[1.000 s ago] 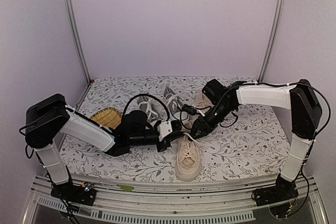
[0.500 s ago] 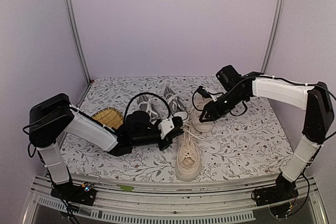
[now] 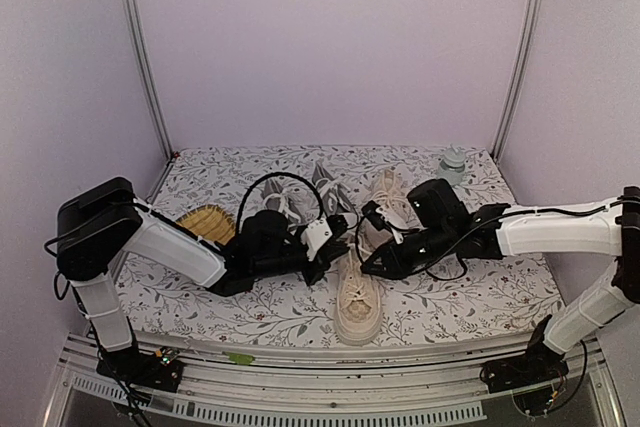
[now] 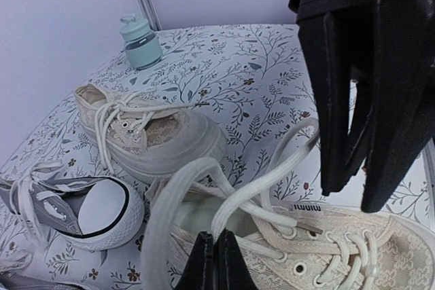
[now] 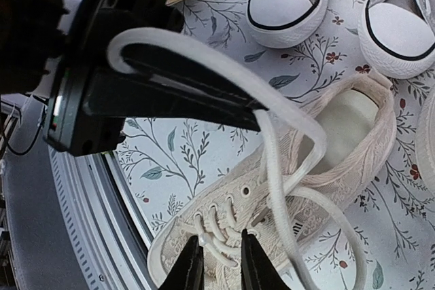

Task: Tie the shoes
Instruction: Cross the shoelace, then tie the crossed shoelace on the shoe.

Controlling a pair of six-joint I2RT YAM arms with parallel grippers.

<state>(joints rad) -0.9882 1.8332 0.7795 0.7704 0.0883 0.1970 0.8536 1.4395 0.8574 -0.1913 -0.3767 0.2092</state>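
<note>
On the left of the floral-print table cover (image 3: pixel 480 292) lies a flat tan ribbed object (image 3: pixel 205 223), just behind the left arm's white forearm (image 3: pixel 175 247). That arm reaches rightward, low over the cloth. Behind it stand the two small grey canvas sneakers with white toe caps (image 3: pixel 285 205) (image 3: pixel 330 187), side by side near the middle of the table.

The left gripper (image 3: pixel 335 237) sits at the heel end of the larger cream lace-up sneaker (image 3: pixel 357 299), which lies at the table's centre with its toe toward the near edge. Its jaws are pressed together on a loop of thick white lace (image 4: pixel 204 181) rising from that shoe; the right wrist view shows the loop (image 5: pixel 204 59) wrapped around the black fingers (image 5: pixel 170 93).

Just to the right, the right gripper (image 3: pixel 372 265) hangs over the same cream sneaker's laced front. Its jaws stand a narrow gap apart, tips pointing down at the criss-crossed laces (image 5: pixel 216 263); whether they touch any lace is not clear.

Behind this, the second cream sneaker (image 3: pixel 385 192) lies unlaced, loose laces spilling. Further right, at the back, stands a small pale green bottle with a cap (image 3: pixel 453 163). The right arm's white forearm (image 3: pixel 555 232) stretches in from the right edge.
</note>
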